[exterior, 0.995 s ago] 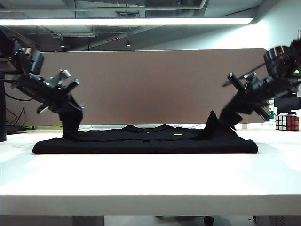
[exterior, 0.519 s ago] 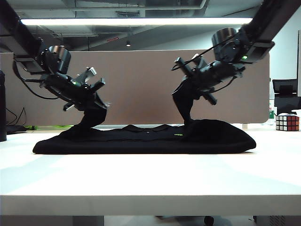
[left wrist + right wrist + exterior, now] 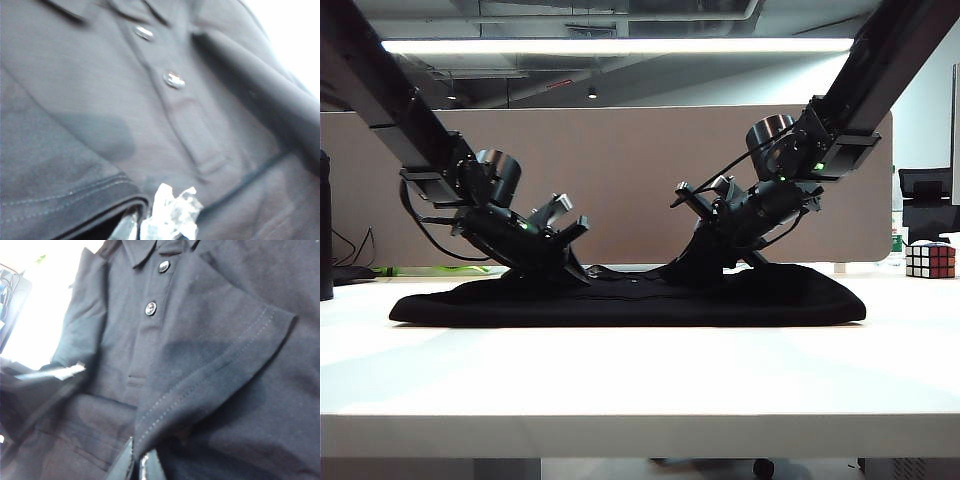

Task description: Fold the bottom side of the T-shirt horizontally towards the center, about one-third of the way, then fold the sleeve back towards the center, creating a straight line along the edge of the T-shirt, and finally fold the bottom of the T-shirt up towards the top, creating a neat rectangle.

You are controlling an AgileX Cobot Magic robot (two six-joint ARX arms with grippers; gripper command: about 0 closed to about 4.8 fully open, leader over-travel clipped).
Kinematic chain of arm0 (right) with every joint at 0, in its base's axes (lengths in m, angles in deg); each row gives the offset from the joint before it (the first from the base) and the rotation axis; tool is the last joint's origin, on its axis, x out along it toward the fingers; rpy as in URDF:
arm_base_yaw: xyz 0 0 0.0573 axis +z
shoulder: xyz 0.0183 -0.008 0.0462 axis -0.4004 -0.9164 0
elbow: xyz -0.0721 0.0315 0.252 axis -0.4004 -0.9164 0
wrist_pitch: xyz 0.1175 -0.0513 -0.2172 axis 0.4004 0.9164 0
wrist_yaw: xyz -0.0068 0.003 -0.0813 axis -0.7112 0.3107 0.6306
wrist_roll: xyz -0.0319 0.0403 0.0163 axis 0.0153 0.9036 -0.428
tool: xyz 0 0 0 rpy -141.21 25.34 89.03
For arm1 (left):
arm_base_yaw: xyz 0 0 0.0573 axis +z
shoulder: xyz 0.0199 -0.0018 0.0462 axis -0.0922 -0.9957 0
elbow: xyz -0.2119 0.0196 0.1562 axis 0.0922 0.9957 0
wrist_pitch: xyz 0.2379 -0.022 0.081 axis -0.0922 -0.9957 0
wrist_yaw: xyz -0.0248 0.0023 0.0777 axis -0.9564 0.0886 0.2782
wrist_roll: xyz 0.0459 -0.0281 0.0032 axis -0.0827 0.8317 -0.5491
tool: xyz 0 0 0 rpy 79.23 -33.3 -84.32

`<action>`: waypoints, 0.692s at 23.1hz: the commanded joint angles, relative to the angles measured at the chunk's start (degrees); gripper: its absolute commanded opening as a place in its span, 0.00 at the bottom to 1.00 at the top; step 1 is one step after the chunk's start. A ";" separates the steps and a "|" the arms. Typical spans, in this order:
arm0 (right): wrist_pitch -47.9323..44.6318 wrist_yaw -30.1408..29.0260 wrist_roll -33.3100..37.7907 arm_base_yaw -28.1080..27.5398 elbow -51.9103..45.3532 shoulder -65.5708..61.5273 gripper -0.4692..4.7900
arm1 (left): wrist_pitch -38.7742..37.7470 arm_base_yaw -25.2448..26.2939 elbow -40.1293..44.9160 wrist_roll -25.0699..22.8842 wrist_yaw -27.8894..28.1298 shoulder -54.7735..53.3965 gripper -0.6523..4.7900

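Note:
The black T-shirt [image 3: 620,305] lies spread across the white table [image 3: 640,380]. My left gripper [image 3: 576,272] is low over the shirt's middle-left, and my right gripper [image 3: 688,266] is low over its middle-right. In the left wrist view the left gripper [image 3: 145,226] is shut on a stitched sleeve hem [image 3: 75,200], close to the button placket [image 3: 173,80]. The right gripper [image 3: 138,465] is shut on the other sleeve [image 3: 215,365], which is laid over the chest beside the buttons [image 3: 150,307] and collar [image 3: 142,252].
A Rubik's cube [image 3: 930,260] stands on the table at the far right, beyond the shirt. A brown partition [image 3: 620,180] runs behind the table. A dark object [image 3: 325,225] stands at the left edge. The table's front edge [image 3: 640,415] is near the camera.
Both grippers have swung inward from the shirt's outer ends to its middle and come down, each carrying its sleeve over the chest. The lifted fabric now lies low.

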 commanded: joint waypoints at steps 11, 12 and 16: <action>-1.29 -3.91 -4.68 -0.04 0.35 0.46 0.87 | -8.09 -1.33 -0.46 -16.22 2.73 3.52 0.88; -1.73 -5.90 -4.63 -0.20 0.37 0.83 0.87 | -9.55 -1.22 -0.48 -17.38 3.02 4.94 0.88; -0.13 -8.20 -4.74 -0.70 0.37 5.18 0.87 | -19.17 1.44 -0.48 -17.79 3.08 10.69 0.86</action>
